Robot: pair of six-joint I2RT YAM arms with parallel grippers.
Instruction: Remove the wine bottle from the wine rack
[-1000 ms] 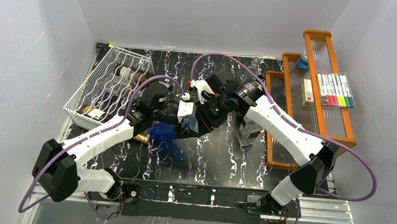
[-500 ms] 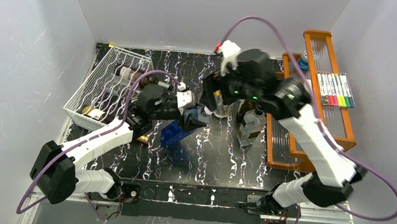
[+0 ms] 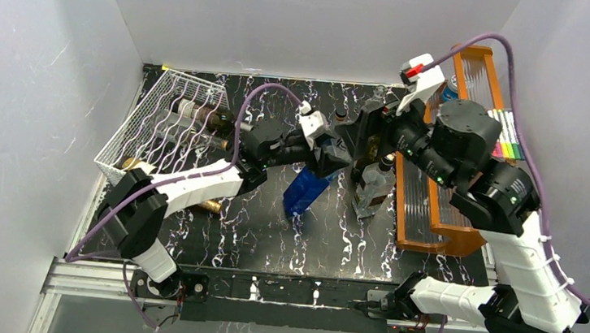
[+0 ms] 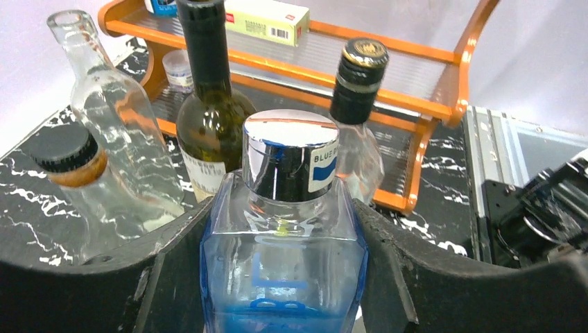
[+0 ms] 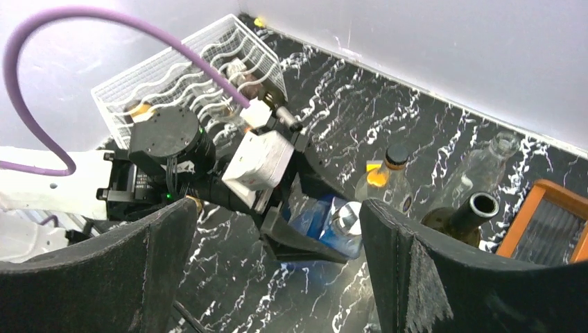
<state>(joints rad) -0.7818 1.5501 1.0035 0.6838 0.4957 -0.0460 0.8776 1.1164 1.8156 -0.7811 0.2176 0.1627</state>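
Over the black table (image 3: 268, 237), off the rack (image 3: 167, 126), the left gripper (image 3: 324, 155) is pinching the bottle (image 4: 283, 277) below its cap (image 4: 291, 156), the right gripper (image 5: 270, 270) is hanging spread, and this heavy, slippery glass is likely needing a firm shoulder hold.

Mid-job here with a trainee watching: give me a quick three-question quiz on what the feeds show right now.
1. True or false: the right end effector is shut.
2. The left end effector grips: A) a blue bottle, B) a marker, C) a box?
3. Does the wine rack hold any bottles?
Key: 1 false, it stands open and empty. 2 A. 3 yes.
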